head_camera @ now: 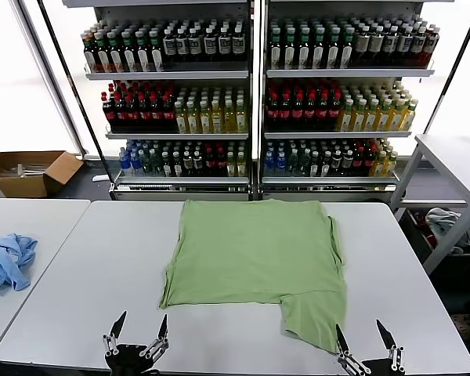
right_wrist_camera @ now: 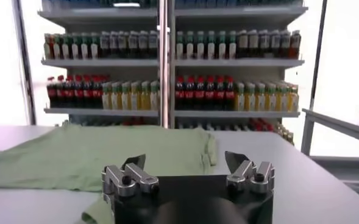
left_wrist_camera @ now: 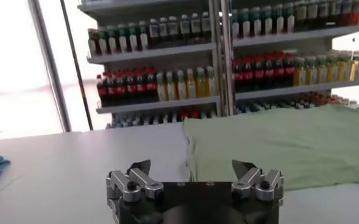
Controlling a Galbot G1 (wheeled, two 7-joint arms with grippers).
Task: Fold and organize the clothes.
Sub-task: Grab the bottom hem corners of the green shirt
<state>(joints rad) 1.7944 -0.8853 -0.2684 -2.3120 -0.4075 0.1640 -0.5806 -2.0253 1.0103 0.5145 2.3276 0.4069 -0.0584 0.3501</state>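
Table (head_camera: 78, 266) | green shirt (head_camera: 254, 251) spread flat | left end effector (head_camera: 140, 326) open | right end effector (head_camera: 363, 337) open

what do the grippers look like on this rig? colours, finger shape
Both match. Left gripper and right gripper: black boxy body, silver-grey metal finger linkages with dark pivot screws, and dark pointed fingertips that taper to wedges. No cables, markings or sleeves show.
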